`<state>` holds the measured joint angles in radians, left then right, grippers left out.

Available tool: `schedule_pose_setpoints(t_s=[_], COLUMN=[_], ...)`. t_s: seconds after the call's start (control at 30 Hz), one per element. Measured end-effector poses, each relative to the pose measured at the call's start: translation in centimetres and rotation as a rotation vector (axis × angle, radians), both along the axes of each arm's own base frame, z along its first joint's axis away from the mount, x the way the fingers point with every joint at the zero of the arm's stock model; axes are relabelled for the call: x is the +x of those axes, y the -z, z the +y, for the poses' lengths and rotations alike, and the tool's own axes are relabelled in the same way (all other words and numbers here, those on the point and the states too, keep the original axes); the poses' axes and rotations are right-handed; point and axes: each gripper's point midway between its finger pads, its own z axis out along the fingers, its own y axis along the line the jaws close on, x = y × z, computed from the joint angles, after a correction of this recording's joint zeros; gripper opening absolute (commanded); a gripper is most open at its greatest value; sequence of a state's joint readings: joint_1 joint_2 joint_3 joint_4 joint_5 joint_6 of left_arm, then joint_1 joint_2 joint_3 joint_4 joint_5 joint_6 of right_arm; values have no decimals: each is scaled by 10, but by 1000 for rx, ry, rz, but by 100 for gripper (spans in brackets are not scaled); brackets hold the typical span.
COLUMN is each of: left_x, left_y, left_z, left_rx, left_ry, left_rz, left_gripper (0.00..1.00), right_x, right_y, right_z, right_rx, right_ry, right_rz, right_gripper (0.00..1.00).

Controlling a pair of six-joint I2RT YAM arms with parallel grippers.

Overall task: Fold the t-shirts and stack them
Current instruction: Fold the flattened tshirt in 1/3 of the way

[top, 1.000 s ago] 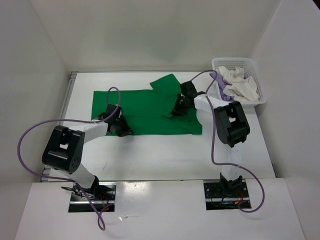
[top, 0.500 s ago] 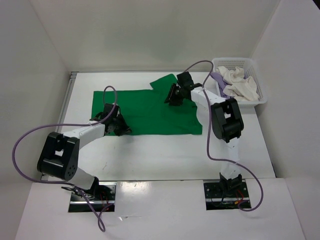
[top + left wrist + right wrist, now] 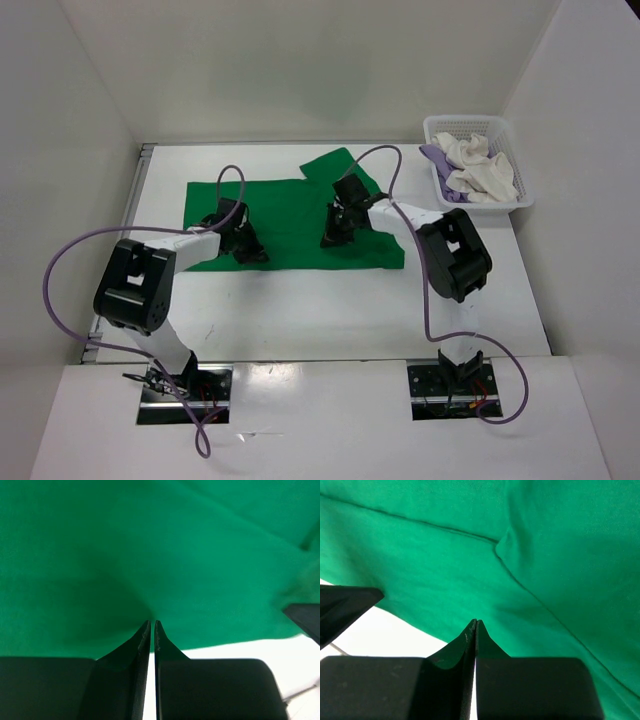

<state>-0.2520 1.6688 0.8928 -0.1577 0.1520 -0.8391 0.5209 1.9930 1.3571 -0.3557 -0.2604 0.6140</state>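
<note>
Green t-shirt [image 3: 290, 205]: spread flat on the table, chest area smooth, one sleeve sticking out at the far edge; it fills the middle of the work area.
Left gripper [image 3: 252, 254]: down on the near left part of the green t-shirt, jaws pressed almost together with only a thin slit between them; the cloth is smooth at the tips, and no fabric is caught there.
Right gripper [image 3: 329, 239]: down on the shirt right of its middle, near the near hem, jaws fully closed; the wrist view cannot settle whether cloth lies between the tips.
White t-shirt [image 3: 482, 172]: crumpled in the basket.
Lavender t-shirt [image 3: 434, 156]: in the same basket under the white one, a part draped over the left rim.
Basket [image 3: 470, 121]: white plastic lattice, far right corner, well apart from the green t-shirt.
Table [image 3: 300, 300]: white, walled on three sides.
</note>
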Motion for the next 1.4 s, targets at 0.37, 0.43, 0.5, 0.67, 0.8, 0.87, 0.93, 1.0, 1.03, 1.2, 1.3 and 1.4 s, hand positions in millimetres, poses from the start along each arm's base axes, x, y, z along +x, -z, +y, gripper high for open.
schedule_pose_setpoints(t_s=[0.37, 0.43, 0.5, 0.67, 0.8, 0.87, 0.93, 1.0, 1.03, 1.2, 1.3, 1.4], left_x=[-12, -23, -42, -90, -122, -131, -133, -117, -103, 11, 73, 118], left_y=[14, 14, 13, 16, 16, 13, 6, -12, -26, -109, -122, -98], left_z=[4, 5, 8, 16, 18, 21, 21, 20, 20, 56, 97, 136], left_rx=[-95, -104, -99, -92, -104, -90, -81, -77, -81, -113, -77, -28], left_ry=[-1, 4, 5, 2, -8, -9, -9, -10, -15, -137, -235, -317], left_rz=[40, 47, 73, 140, 197, 213, 226, 196, 158, -138, -232, -220], left_gripper=[10, 10, 10, 10, 10, 10, 10, 10, 10, 10, 10, 15], right_x=[-22, -29, -41, -70, -91, -100, -105, -106, -104, -63, -44, -39], right_y=[27, 27, 27, 28, 28, 28, 27, 23, 19, -26, -49, -56], right_z=[-23, -27, -33, -42, -47, -48, -49, -52, -54, -44, -41, -42], right_rx=[-16, -12, -14, -16, -27, -35, -53, -83, -97, -70, -43, -39], right_ry=[53, 60, 68, 70, 60, 49, 40, 30, 30, 22, 24, 19], right_rz=[10, 11, 24, 56, 78, 94, 110, 121, 125, 14, -56, -80], right_gripper=[2, 2, 2, 3, 7, 14, 19, 26, 28, 31, 16, 11])
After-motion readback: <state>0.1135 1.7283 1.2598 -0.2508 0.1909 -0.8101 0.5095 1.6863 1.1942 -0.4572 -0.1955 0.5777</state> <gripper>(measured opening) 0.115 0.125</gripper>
